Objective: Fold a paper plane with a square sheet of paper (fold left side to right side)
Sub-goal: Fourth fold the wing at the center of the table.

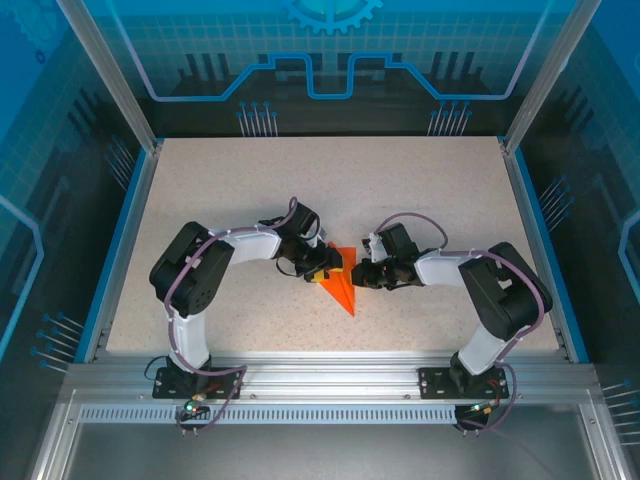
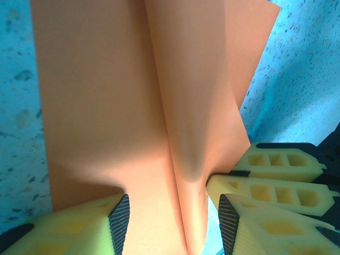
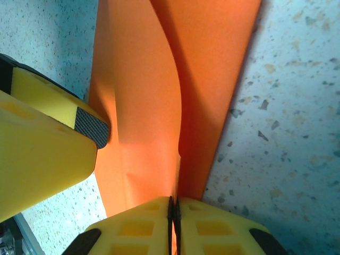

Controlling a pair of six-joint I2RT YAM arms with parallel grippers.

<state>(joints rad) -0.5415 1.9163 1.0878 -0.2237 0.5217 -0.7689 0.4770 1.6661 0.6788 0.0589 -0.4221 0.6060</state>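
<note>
At the middle of the desk (image 1: 420,200), the top view shows the orange paper (image 1: 342,287) lying as a narrow pointed shape, its tip toward the near edge; the left claw (image 1: 327,266) and the right claw (image 1: 361,275) close in on its far end from either side, but from above their jaws cannot be made out; the wrist views supply that. In the left wrist view the left claw (image 2: 172,226) is released, its yellow fingers (image 2: 79,231) standing apart on either side of a raised fold that runs along the paper, the dark pads facing the fold without clamping it; the other claw's yellow fingers reach the fold from the right. In the right wrist view the right claw (image 3: 173,204) is clenched on that raised fold, its fingers pressed together with only an orange edge in the seam between them; one finger of the left claw stands at the left, its black pad (image 3: 91,127) against the paper's flap; speckled desk shows on both sides.
</note>
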